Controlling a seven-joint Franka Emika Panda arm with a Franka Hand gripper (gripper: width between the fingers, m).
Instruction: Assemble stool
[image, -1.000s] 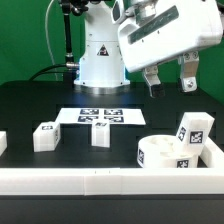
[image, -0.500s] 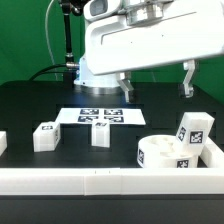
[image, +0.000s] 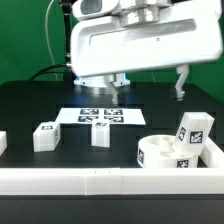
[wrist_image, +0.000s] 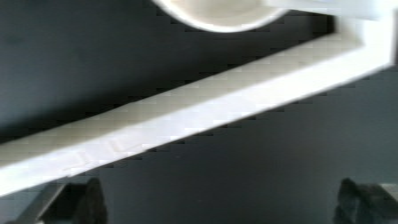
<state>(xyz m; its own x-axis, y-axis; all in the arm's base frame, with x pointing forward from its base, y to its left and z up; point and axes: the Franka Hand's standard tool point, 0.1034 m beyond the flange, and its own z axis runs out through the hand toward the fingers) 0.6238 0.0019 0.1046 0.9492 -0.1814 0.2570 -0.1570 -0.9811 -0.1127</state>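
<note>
White round seat disc (image: 160, 155), tagged chunky legs (image: 45, 136)

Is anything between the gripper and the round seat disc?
A tagged leg is, partly. The gripper hangs open above the table. The seat disc sits partly covered beside the border rail, with that leg resting on it at the exterior view's right.

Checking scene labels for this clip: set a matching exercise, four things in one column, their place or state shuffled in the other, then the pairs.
Things:
1. seat disc
2. marker board
3. pincer
4. border rail
Places or states:
A. open, hanging above the table
B. runs across the front of the exterior view
C. in the rail's corner, at the exterior view's right
D. flat on the table, beyond two legs
Pairs: 1-C, 2-D, 3-A, 4-B
</note>
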